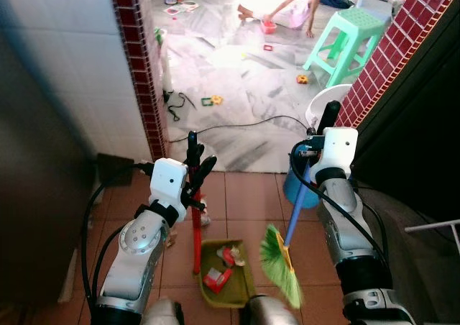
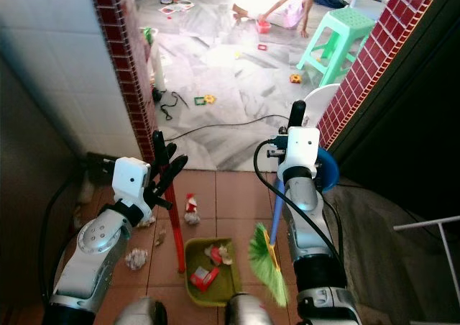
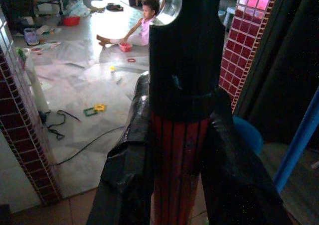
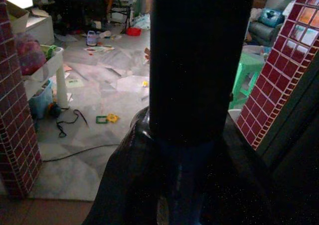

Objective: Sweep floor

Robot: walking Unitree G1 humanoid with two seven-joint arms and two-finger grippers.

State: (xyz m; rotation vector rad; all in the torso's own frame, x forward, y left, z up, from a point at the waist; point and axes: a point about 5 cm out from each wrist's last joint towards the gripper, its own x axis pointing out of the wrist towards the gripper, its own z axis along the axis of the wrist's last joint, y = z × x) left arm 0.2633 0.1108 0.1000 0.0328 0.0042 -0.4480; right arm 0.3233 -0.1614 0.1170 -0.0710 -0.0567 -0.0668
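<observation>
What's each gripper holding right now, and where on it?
Left gripper is shut on the dustpan's red handle, near its black top end. Right gripper is shut on the broom's blue handle, near its black top end.

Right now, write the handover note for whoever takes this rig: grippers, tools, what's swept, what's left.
Left gripper: shut on the dustpan handle, upright.
Right gripper: shut on the broom handle; green bristles just right of the pan.
Dustpan sits on the terracotta tiles, holding red and white scraps.
Left to sweep: crumpled paper and litter left of the pan.
A child sits on the marble floor beyond; watch the black cable.
</observation>
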